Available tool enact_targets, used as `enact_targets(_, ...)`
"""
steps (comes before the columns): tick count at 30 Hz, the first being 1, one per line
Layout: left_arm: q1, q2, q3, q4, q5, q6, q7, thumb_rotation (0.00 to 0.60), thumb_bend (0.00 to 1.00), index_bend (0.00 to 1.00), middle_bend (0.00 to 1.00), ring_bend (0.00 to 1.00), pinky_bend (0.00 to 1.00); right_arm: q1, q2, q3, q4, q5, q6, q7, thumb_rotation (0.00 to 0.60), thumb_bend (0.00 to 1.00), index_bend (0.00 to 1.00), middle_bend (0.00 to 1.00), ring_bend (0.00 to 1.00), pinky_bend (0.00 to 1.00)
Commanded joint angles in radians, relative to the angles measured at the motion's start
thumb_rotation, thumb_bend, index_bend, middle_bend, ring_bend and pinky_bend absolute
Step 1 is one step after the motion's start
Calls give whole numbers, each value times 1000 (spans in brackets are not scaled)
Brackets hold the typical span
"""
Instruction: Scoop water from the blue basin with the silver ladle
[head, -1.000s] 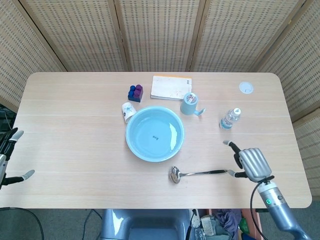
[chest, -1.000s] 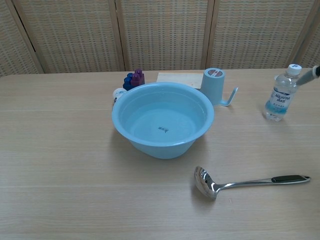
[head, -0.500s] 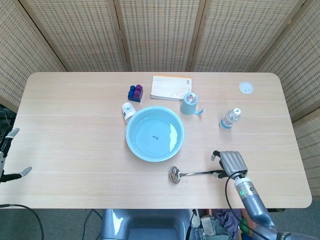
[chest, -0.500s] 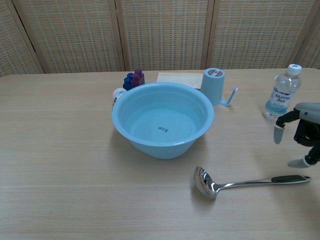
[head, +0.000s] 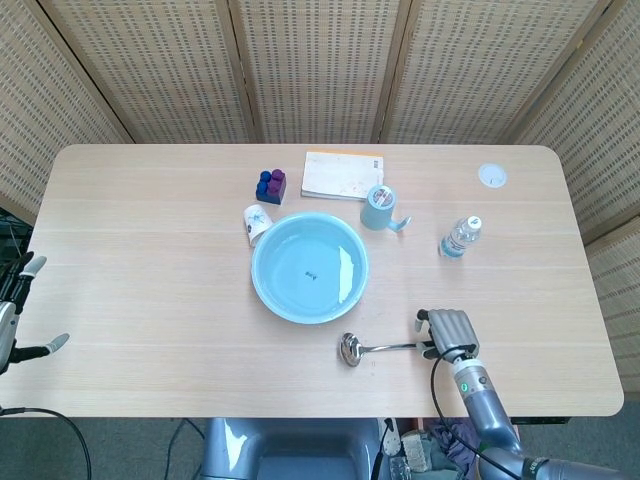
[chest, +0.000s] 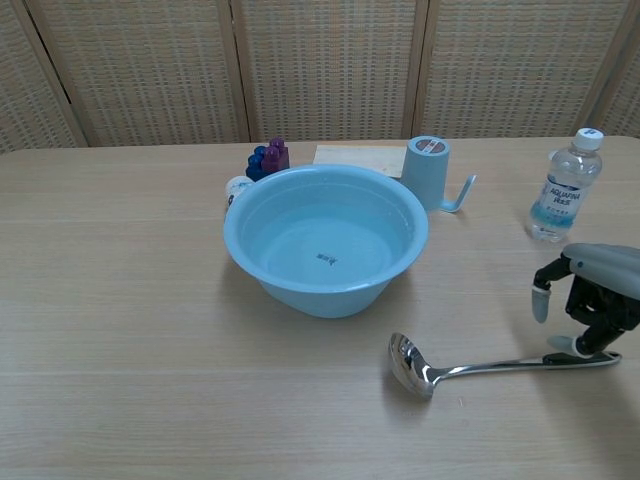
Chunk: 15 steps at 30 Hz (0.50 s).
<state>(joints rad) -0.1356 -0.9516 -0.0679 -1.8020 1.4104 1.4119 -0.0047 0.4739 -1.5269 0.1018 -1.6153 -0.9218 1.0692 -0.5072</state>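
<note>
Overhead, right hand hides silver ladle handle; chest view shows fingers spread, ungrasped

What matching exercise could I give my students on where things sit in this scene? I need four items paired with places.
Things:
1. silver ladle
2. blue basin
3. water bottle
4. toy blocks

Places:
A. middle of the table
B. far side, left of the notebook
C. near edge, handle under the right hand
D. right side, standing upright

Pairs: 1-C, 2-A, 3-D, 4-B
</note>
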Motion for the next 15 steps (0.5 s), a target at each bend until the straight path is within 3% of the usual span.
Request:
enact_targets(1,-2,-3,0,-1,-3,-5,9,600,0,0,0,0,0,-13,-25,-26,40,-49,29,8,600,336,489,949,1000,1000)
enact_targets(5,-7,-10,1,-4,-5,-12,31,600,0,0,0,0,0,-28,-79,-60,135,-142,66,31,600,335,489,949,1000,1000)
enact_targets(15,-8,-19,1,-7,-11,-13,55,600,0,0,0,0,0,-44,-111,-86,221,-186,42,58,600,335,489,949,1000,1000)
